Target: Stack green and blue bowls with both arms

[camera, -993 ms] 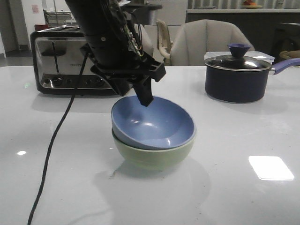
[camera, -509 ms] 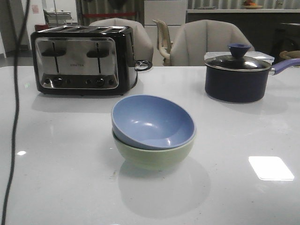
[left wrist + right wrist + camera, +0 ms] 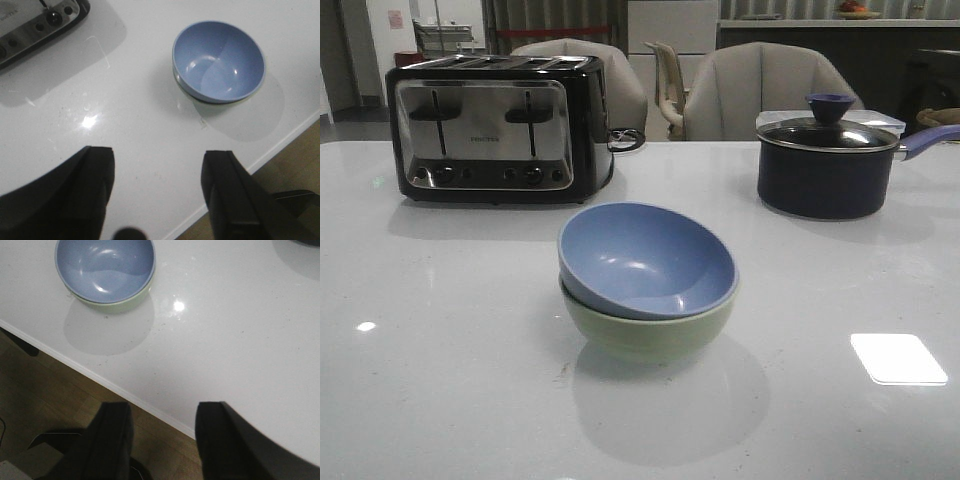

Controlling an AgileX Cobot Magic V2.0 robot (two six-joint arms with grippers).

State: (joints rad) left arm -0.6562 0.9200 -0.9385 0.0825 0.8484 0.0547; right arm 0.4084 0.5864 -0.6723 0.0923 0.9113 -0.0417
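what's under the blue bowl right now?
The green bowl sits directly under the blue bowl, which is nested in it, tilted. Only the green bowl's outer wall and rim show; its inside is covered. Under both is the white table.

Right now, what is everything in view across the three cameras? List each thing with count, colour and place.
blue bowl: one, dusty blue, nested tilted inside the green one, table centre.
green bowl: one, pale sage green, under the blue bowl.
toaster: one, black and steel, back left of the table.
saucepan: one, dark with lid, blue knob and handle, back right.
table: one, white, glossy.
chairs: at least two, grey, behind the table.
left gripper: black, open, holding nothing, above the table.
right gripper: black, open, holding nothing, over the table edge.
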